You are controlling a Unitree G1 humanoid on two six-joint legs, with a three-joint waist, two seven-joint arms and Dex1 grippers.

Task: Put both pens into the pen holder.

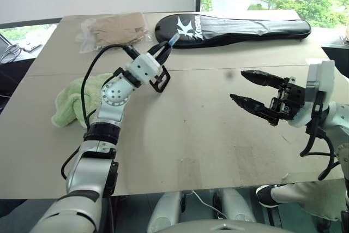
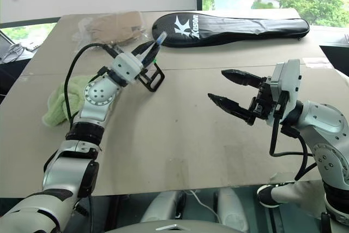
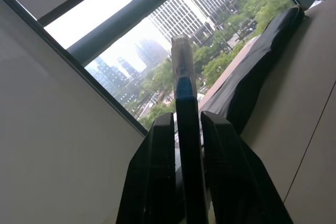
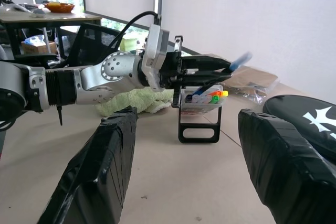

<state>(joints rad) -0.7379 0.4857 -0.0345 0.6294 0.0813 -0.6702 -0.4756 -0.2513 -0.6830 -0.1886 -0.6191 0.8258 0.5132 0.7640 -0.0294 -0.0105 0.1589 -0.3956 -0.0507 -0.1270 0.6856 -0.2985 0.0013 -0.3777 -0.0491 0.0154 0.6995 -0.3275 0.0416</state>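
Note:
My left gripper [image 1: 162, 52] is shut on a black-barrelled pen [image 1: 173, 39] with a blue band and a pale end; the pen sticks out forward past the fingers [image 3: 157, 177]. The gripper hangs just above the pen holder [image 1: 160, 82], a small clear container standing on the table. In the right wrist view the pen holder [image 4: 199, 124] has several coloured-ended items lying in it. I cannot pick out the second pen among them. My right gripper [image 1: 238, 85] is open and holds nothing, above the table to the right of the holder.
A long black racket bag [image 1: 234, 28] lies across the far side of the table [image 1: 191, 135]. A green towel [image 1: 76, 99] sits at the left, under my left arm. A clear plastic bag with something beige inside [image 1: 114, 28] is at the far left.

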